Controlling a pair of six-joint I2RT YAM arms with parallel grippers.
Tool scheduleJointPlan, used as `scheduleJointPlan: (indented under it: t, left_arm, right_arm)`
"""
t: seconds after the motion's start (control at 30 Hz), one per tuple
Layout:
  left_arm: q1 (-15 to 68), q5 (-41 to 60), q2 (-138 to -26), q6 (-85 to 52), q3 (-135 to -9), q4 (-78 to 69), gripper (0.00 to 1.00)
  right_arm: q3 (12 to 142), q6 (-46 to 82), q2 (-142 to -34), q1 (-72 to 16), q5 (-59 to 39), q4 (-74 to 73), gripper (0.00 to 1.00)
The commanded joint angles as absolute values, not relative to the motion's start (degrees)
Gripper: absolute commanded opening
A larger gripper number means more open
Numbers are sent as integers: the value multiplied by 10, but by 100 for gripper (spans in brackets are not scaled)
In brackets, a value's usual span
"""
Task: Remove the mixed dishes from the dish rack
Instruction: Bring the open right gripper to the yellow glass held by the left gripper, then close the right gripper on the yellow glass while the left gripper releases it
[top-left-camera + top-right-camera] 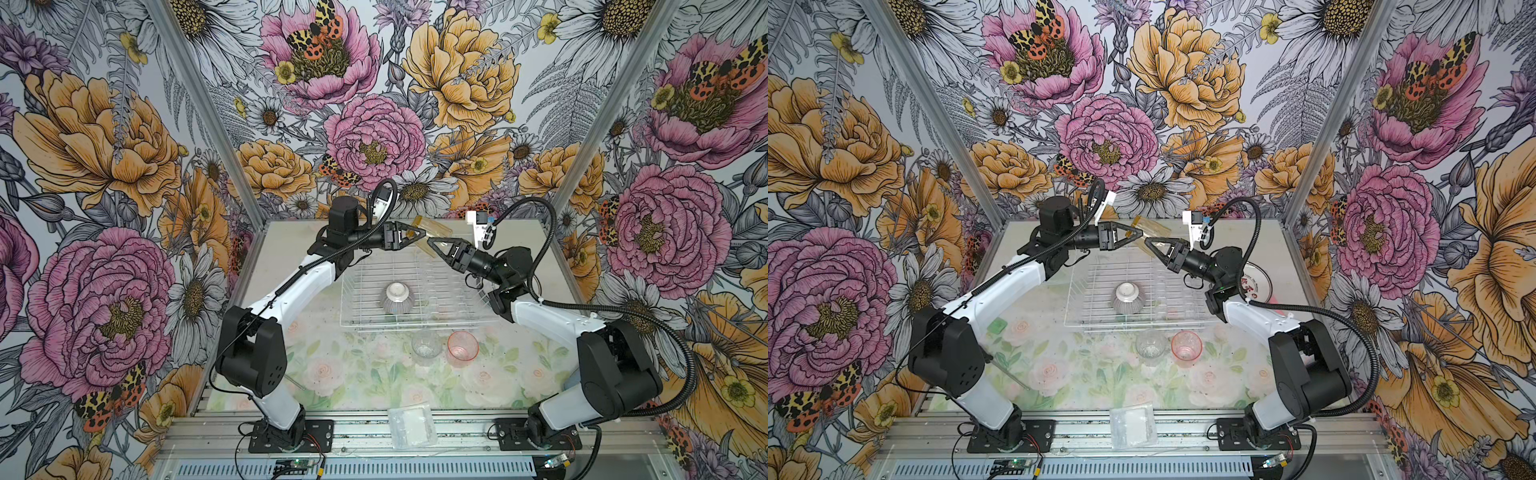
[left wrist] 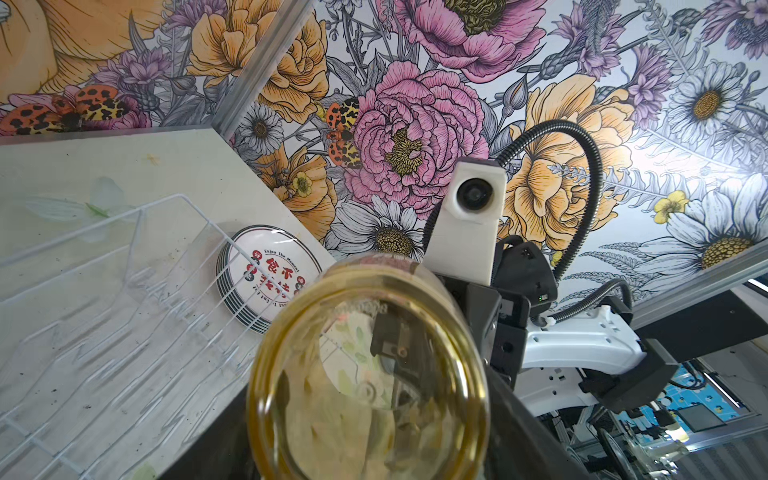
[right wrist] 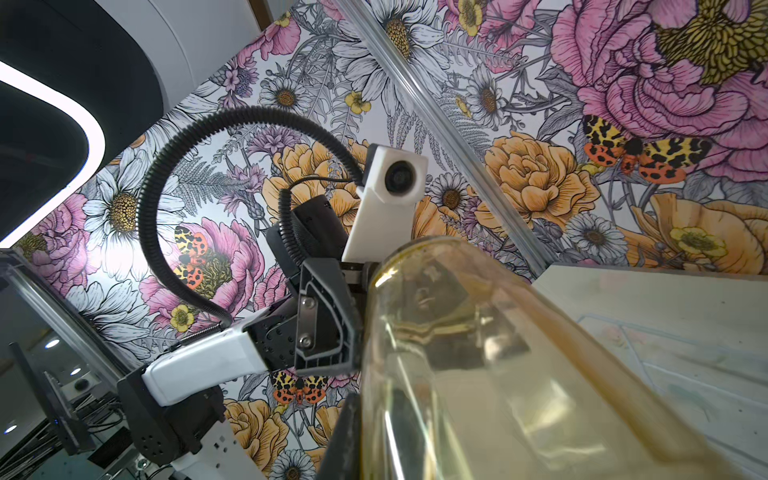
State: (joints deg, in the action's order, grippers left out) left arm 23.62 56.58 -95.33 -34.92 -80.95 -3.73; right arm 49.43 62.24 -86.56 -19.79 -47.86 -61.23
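Two grippers meet on one yellow tumbler [image 1: 434, 227], which hangs in the air over the far edge of the dish rack [image 1: 449, 291], lying almost on its side. The left gripper [image 1: 417, 239] clasps it across the round body with wide jaws. The right gripper [image 1: 432, 242] has its jaws closed and seems to pinch the thin wall near the rim, because in the left wrist view a dark finger shows through the yellow plastic. I judge this to be a handover. To do it well, the left jaws should open slowly and only when the pinch is firm, then draw straight back without brushing the cup. A pinch on one wall lets a smooth cup swing or slip, so the right arm should move gently. The tumbler is glossy, translucent and slightly tapered, with a thicker base. The rack is thin white wire, with a grid floor and upright prongs. In it a ribbed grey bowl [image 1: 397, 297] rests upside down, white foot up. A clear tumbler [image 1: 426, 347] and a pink tumbler [image 1: 462, 348] stand upright on the flowered table [image 1: 374, 386] just in front of the rack. A stack of glossy white plates [image 1: 1256, 282] with dark rims lies beside its right wall.
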Motion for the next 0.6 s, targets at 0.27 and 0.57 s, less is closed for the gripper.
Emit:
scheduleJointPlan:
  t: [0.27,0.57]
  left_arm:
    - [243,573,-933,-338,-795,-72,64]
    - [211,450,-861,-236,-778,94,81]
  right_arm:
    - [505,634,-855,-191,-468,-617,0]
    - [521,500,-774,-192,-460,-387,0]
